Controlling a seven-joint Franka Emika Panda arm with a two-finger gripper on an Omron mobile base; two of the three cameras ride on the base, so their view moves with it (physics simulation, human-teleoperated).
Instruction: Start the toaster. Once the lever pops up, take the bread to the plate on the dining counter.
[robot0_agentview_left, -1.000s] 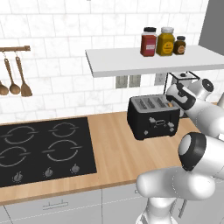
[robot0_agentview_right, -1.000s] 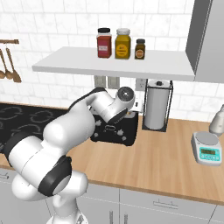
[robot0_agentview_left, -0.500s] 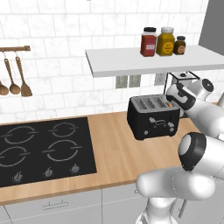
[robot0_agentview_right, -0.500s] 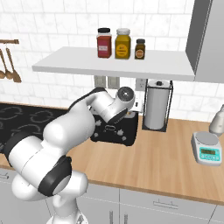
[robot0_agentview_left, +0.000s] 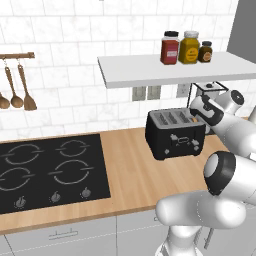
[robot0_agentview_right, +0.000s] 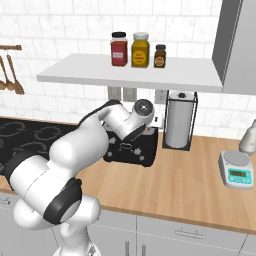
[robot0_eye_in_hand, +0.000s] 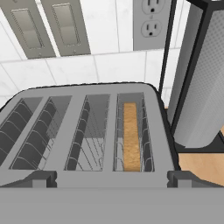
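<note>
The bread (robot0_eye_in_hand: 131, 135) is still down in the toaster (robot0_agentview_left: 175, 132); the gripper (robot0_eye_in_hand: 111, 179), spread wide above, must wait for the lever to pop up.

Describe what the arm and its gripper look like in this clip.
The arm is made of glossy white rounded segments with dark grey to black bands at the joints and a round grey cap on the wrist. The gripper ends in two small dark squared finger tips. No cables or markings are visible.
</note>
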